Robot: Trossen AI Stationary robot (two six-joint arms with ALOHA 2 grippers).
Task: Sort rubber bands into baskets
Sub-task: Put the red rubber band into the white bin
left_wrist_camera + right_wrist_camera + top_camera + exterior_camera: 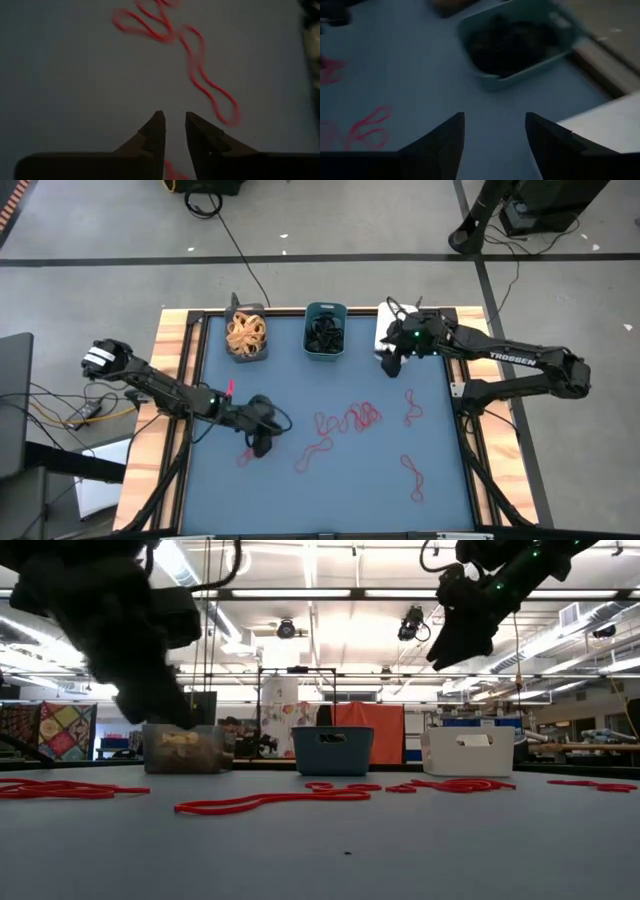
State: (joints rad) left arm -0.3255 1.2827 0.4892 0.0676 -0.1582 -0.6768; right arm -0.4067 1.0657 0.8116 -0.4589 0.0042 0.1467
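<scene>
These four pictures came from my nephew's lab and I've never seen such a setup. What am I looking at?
Two robot arms work at a blue table. One picture looks straight down, one looks level across the tabletop, and two come from cameras on the arms' wrists. Three baskets stand at the far edge: a dark grey basket with tan bands, a teal basket with black bands, and a white basket. Red rubber bands lie loose on the table. The left end effector is low over one, its fingers narrowly apart. The right end effector is open and empty beside the white basket.
</scene>
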